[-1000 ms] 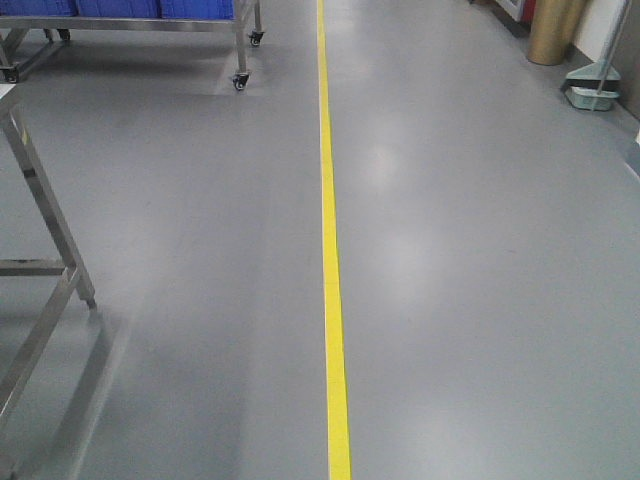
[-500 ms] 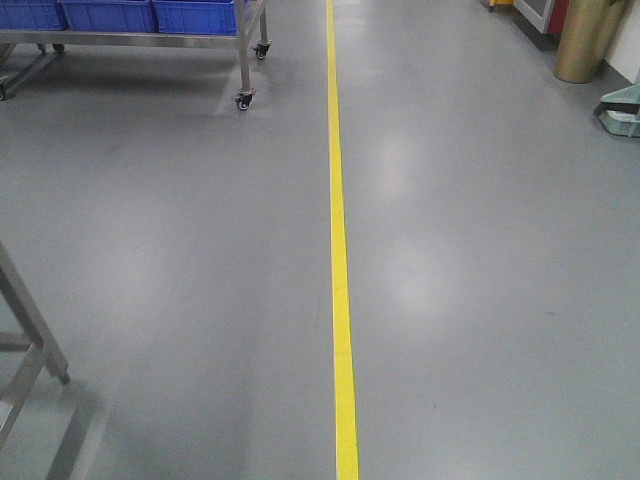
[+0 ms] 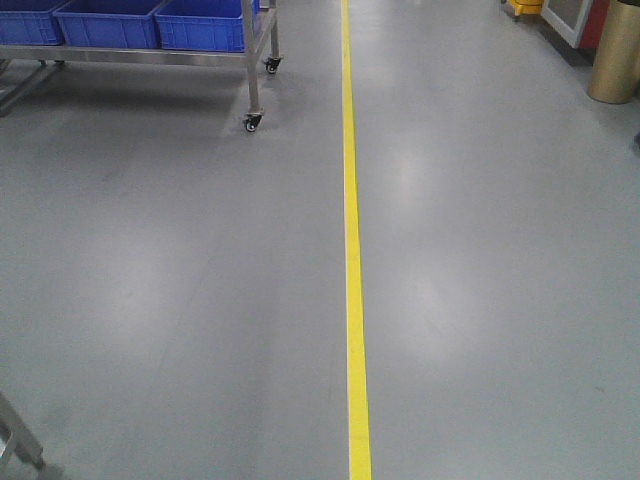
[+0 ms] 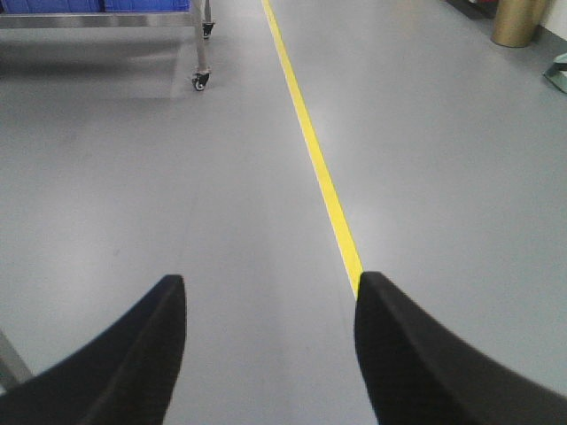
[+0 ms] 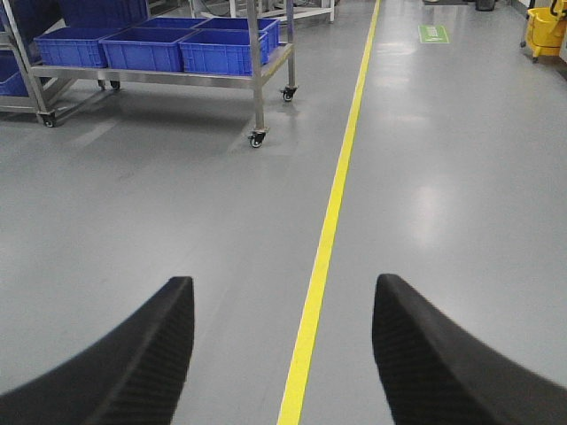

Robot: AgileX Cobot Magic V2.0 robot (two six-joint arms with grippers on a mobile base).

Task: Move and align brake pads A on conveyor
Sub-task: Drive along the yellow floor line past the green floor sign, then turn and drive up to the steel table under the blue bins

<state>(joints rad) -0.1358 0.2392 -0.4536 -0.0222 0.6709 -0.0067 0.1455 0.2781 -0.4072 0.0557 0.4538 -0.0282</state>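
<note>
View change: the roller rack [image 3: 255,60] with blue bins [image 3: 200,25] shows more fully at far left than a second ago. The steel frame leg [image 3: 18,450] at near left has almost left the front view.
Meaning: the base appears to be travelling beside the yellow floor line [image 3: 352,250], still in transit.
Left pincer [image 4: 270,282]: wide open, holding nothing, above the floor [image 4: 443,159].
Right pincer [image 5: 283,282]: wide open, holding nothing.
Brake pads A: in no view.
Conveyor: in no view, so alignment cannot begin yet.
</note>
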